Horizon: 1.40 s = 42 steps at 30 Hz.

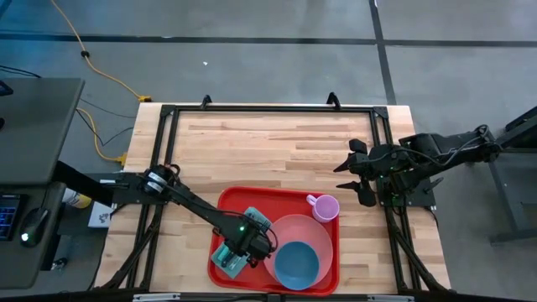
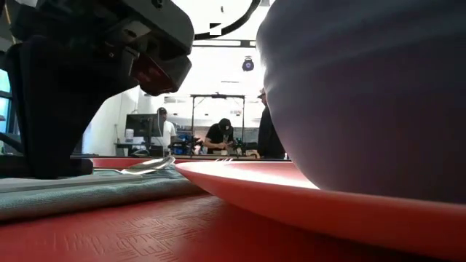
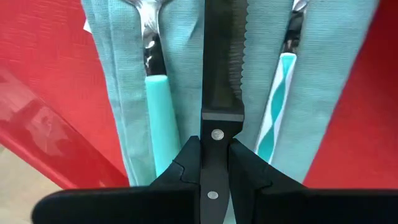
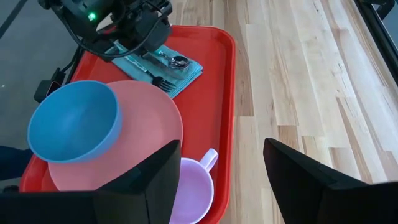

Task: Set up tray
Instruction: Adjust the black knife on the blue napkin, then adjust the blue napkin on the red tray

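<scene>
The red tray (image 1: 231, 201) sits at the table's near edge, middle. On its left part lies a folded teal napkin (image 3: 186, 62) carrying a teal-handled spoon (image 3: 160, 118), a black-handled serrated knife (image 3: 219, 56) and a striped-handled fork (image 3: 277, 106). My left gripper (image 1: 247, 243) is low over the napkin (image 1: 231, 256), shut on the knife. A pink plate (image 1: 315, 231) holds a blue bowl (image 1: 295, 264), with a lilac cup (image 1: 325, 207) beside it. My right gripper (image 1: 352, 172) hovers open beyond the tray's right side. My left gripper (image 3: 214, 146) pinches the knife's black handle (image 3: 215, 127) between its two fingers, one on each narrow edge, just behind the blade. The knife points straight ahead of the fingers, between spoon and fork over the napkin. Whether it rests on the cloth or is just above, I cannot tell.
Bare wooden table (image 1: 277, 143) stretches beyond the tray to the far edge. In the right wrist view the tray (image 4: 217, 74) holds plate (image 4: 143, 124), bowl (image 4: 71, 127) and cup (image 4: 193, 186). People stand in the room behind (image 2: 218, 135).
</scene>
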Available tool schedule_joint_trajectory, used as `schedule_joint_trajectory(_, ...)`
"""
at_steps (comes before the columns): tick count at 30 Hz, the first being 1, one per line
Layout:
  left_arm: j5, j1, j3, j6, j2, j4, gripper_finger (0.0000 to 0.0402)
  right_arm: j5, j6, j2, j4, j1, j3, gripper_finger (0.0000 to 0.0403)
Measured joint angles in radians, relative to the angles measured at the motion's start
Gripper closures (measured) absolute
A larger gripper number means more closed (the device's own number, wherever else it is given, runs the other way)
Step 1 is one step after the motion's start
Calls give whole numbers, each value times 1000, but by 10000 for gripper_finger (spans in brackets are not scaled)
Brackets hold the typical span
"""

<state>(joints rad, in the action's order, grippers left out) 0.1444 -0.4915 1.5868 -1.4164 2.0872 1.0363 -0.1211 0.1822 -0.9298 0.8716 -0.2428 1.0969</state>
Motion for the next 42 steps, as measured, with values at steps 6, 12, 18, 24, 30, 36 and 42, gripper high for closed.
schedule_joint_trajectory(6, 0, 0, 0, 14, 13, -14, 319, 0, 0, 0, 0, 0, 0, 194)
schedule_joint_trajectory(12, -4, 0, 0, 24, 12, -11, 261, -2, -3, 0, 0, 0, 0, 194)
schedule_joint_trajectory(18, -3, 0, 0, 24, 12, -22, 205, -2, -7, 0, 0, 0, 0, 194)
schedule_joint_trajectory(24, -3, 1, 0, 24, 12, -24, 174, -3, -7, 0, 0, 0, 0, 194)
schedule_joint_trajectory(30, -15, 8, 21, 42, 10, -16, 168, -3, -8, 0, 0, 0, 0, 194)
schedule_joint_trajectory(36, -47, 8, 50, 47, 8, 44, 167, -3, -8, 0, 0, 0, 0, 194)
schedule_joint_trajectory(42, -89, 16, 100, 48, 8, 149, 168, -3, -8, 0, 0, 0, 0, 194)
